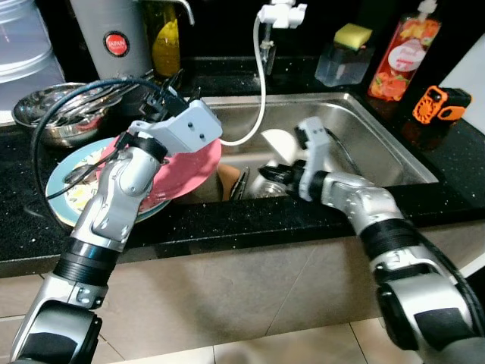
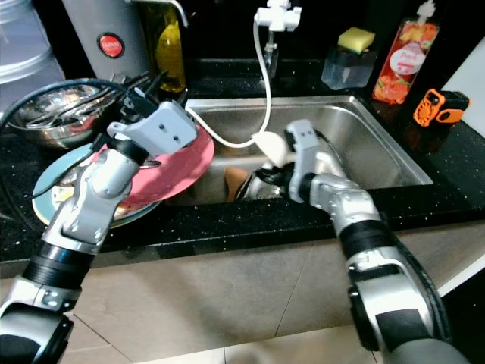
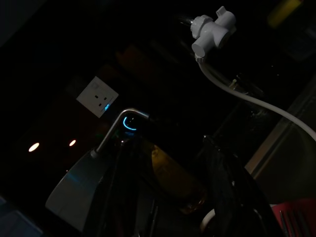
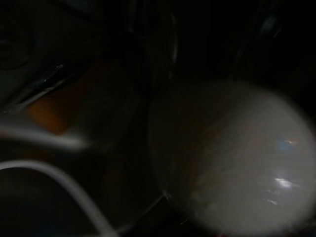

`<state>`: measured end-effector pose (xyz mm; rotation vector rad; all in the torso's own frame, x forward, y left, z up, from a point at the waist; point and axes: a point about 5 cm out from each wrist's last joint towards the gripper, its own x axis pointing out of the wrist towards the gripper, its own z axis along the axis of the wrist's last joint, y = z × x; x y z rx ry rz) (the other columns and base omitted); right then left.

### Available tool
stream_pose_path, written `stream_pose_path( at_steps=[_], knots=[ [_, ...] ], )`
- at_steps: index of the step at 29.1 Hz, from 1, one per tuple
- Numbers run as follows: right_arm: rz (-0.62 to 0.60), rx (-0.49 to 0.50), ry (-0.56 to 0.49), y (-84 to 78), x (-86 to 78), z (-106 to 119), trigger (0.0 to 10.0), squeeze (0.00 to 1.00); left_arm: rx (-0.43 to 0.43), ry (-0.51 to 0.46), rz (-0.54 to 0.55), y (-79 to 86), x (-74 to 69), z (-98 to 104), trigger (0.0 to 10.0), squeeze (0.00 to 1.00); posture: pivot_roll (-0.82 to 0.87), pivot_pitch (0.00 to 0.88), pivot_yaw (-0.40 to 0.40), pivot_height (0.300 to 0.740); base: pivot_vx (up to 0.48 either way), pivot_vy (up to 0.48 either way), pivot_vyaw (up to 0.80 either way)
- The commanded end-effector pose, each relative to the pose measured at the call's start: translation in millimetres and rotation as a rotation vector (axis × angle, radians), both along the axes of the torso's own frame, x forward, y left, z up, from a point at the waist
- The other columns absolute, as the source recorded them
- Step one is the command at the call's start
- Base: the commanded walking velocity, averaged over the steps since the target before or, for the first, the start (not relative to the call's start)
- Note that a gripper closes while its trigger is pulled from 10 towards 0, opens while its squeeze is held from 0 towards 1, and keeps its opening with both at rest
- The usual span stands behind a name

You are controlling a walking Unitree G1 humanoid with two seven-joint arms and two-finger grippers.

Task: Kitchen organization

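Right pincer (image 1: 274,174) seemingly among sink (image 1: 379,144) dishes, white hose (image 1: 262,91) alongside.

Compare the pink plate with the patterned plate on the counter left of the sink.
The pink plate is plain pink; the patterned plate has a light blue rim and a printed middle. The pink plate lies on top and juts over the sink edge; the patterned plate lies underneath, on the black counter. The left arm hides much of the pink plate and less of the patterned plate. Both are round and shallow.
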<state>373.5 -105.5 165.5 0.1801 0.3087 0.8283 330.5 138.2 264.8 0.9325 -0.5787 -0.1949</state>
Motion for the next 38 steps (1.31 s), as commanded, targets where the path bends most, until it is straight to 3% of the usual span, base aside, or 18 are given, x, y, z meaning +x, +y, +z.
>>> stream_pose_path(
  at_steps=[1,4,5,8,10,11,13,17,19,23,25,28,35,38],
  knots=[
    [-0.022,0.007,0.033,0.1,-0.6,-9,10.0,1.0,-0.006,0.0,0.013,2.4,-1.9,-1,10.0,0.0,0.27,0.0,-0.078,0.74,0.0,0.0,0.0],
    [-0.21,0.089,-0.048,0.7,11.5,1,10.0,1.0,-0.007,0.006,0.02,3.9,-4.3,-2,10.0,0.0,0.28,0.0,-0.08,0.74,0.0,0.0,0.0],
    [-0.237,0.126,-0.058,-0.6,13.2,5,10.0,0.0,-0.006,0.008,0.022,4.1,-4.7,-2,10.0,0.0,0.28,0.0,-0.08,0.74,0.0,0.0,0.0],
    [-0.27,0.171,-0.08,-3.7,15.0,10,10.0,0.0,-0.006,0.009,0.022,4.2,-5.1,-2,10.0,0.0,0.28,0.0,-0.078,0.74,0.0,0.0,0.0],
    [-0.341,0.282,-0.122,-14.8,18.8,24,10.0,0.0,-0.005,0.011,0.024,4.4,-5.6,-3,10.0,0.0,0.27,0.0,-0.071,0.74,0.0,0.0,0.0],
    [-0.341,0.282,-0.122,-14.8,18.8,24,10.0,0.0,-0.005,0.011,0.024,4.4,-5.6,-3,10.0,0.0,0.27,0.0,-0.071,0.74,0.0,0.0,0.0],
    [-0.409,0.374,-0.182,-29.0,20.9,41,10.0,0.0,0.0,0.015,0.026,4.8,-4.8,-3,10.0,0.0,0.27,0.0,-0.068,0.74,0.0,0.0,0.0],
    [-0.463,0.419,-0.276,-40.7,19.6,60,10.0,0.0,-0.009,0.032,0.028,6.2,-3.9,-3,10.0,0.0,0.27,0.0,-0.063,0.74,0.0,0.0,0.0],
    [-0.522,0.414,-0.374,-50.3,16.6,75,10.0,0.0,-0.079,0.061,0.028,8.5,-3.2,-2,10.0,0.0,0.26,0.0,-0.059,0.74,0.0,0.0,0.0],
    [-0.67,0.502,-0.524,-72.8,5.3,103,10.0,0.0,-0.186,0.184,-0.006,9.0,-4.2,-9,10.0,0.0,0.26,0.0,-0.05,0.74,0.0,0.0,0.0],
    [-0.684,0.475,-0.555,-74.6,0.5,105,10.0,0.0,-0.249,0.264,-0.05,7.6,-9.0,-12,10.0,0.0,0.25,0.0,-0.046,0.74,0.0,0.0,0.0],
    [-0.686,0.471,-0.553,-74.8,-1.8,103,10.0,0.0,-0.285,0.296,-0.066,9.7,-12.3,-12,10.0,0.0,0.25,0.0,-0.045,0.74,0.0,0.0,0.0],
    [-0.731,0.4,-0.518,-80.8,-8.8,84,10.0,0.0,-0.333,0.482,-0.112,37.4,-35.5,-4,10.0,0.0,0.26,0.0,-0.043,0.74,0.0,0.0,0.0],
    [-0.749,0.38,-0.505,-81.1,-10.3,79,10.0,0.0,-0.447,0.542,-0.088,62.9,-49.4,4,10.0,0.0,0.28,0.0,-0.043,0.74,0.0,0.0,0.0]
  ],
)
